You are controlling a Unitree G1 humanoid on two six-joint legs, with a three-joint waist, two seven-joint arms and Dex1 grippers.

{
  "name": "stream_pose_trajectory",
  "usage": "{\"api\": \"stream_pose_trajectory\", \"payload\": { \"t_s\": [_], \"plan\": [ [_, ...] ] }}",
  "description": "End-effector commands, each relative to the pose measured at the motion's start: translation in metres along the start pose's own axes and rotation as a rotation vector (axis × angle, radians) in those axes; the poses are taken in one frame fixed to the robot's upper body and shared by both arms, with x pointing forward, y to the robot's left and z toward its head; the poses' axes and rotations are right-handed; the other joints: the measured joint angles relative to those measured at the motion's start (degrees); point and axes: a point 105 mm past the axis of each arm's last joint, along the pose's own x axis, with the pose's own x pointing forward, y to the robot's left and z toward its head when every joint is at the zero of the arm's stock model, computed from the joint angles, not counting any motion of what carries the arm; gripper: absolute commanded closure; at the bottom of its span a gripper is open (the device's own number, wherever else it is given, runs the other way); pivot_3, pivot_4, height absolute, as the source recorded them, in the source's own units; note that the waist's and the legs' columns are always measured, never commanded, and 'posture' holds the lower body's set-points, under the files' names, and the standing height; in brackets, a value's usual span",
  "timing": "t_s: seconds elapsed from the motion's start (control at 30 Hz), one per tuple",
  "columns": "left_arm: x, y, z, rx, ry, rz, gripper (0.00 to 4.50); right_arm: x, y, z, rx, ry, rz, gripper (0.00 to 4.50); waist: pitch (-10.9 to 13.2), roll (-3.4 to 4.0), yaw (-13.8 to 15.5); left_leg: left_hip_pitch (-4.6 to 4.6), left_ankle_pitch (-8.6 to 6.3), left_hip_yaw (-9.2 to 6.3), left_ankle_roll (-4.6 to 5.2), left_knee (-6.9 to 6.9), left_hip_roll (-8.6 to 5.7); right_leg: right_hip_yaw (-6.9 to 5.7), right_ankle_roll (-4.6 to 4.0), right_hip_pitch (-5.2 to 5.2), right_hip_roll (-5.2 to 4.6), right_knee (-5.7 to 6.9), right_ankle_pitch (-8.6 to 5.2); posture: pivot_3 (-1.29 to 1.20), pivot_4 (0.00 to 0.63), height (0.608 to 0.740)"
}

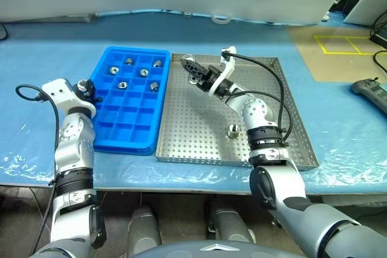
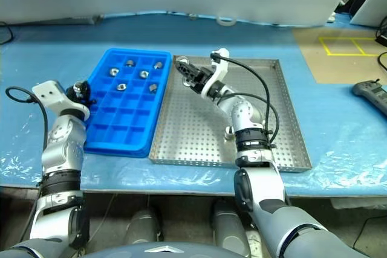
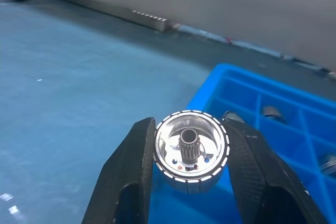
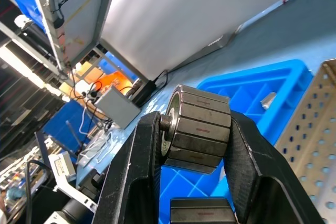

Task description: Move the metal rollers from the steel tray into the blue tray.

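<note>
Left tool: fingers closed on one metal roller, by the blue tray's left edge. Right tool: fingers clamped on two other rollers, above the steel tray's far-left corner.

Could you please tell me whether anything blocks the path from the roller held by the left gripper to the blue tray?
Nothing visible does. The left gripper holds a roller just beside the blue tray's left edge, with bare compartments close by.

Blue table cover, yellow floor tape, possibly a black remote
</note>
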Motion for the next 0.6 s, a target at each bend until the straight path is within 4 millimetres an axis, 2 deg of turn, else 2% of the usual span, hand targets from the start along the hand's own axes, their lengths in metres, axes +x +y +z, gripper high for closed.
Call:
{"api": "stream_pose_trajectory", "payload": {
  "t_s": [0.03, 0.2, 0.43, 0.6],
  "plan": [
    [0.003, 0.002, 0.025, 0.042, -0.071, -0.02, 2.83, 0.007, 0.018, 0.009, -0.036, -0.02, 0.072, 3.24, 0.0, 0.0, 0.52, 0.0, 0.0, 0.0, -0.01, 0.0, 0.0, 0.0, 0.0, -0.01, 0.0, 0.01, 0.0, -0.3, 0.15, 0.74],
    [0.006, -0.005, 0.021, 0.053, -0.043, -0.075, 2.83, 0.006, 0.017, 0.011, -0.04, -0.022, 0.068, 3.24, 0.0, 0.0, 1.08, -0.02, 0.0, 0.0, 0.0, 0.0, -0.03, 0.0, -0.01, -0.01, -0.02, 0.0, 0.0, -0.31, 0.15, 0.74],
    [0.002, -0.033, 0.009, 0.088, 0.018, -0.229, 2.83, 0.004, 0.013, 0.01, -0.043, -0.024, 0.053, 3.24, 0.0, 0.0, 0.89, -0.02, 0.0, 0.0, -0.01, -0.01, -0.02, 0.01, 0.0, -0.03, -0.01, 0.02, 0.0, -0.33, 0.15, 0.74],
    [0.002, -0.033, 0.0, 0.114, 0.061, -0.226, 2.83, 0.002, 0.012, 0.01, -0.045, -0.029, 0.043, 3.24, 0.0, 0.0, 0.75, -0.02, 0.0, 0.0, -0.01, -0.01, -0.02, 0.02, 0.0, -0.06, 0.0, 0.02, 0.0, -0.34, 0.15, 0.74]
  ]
}}
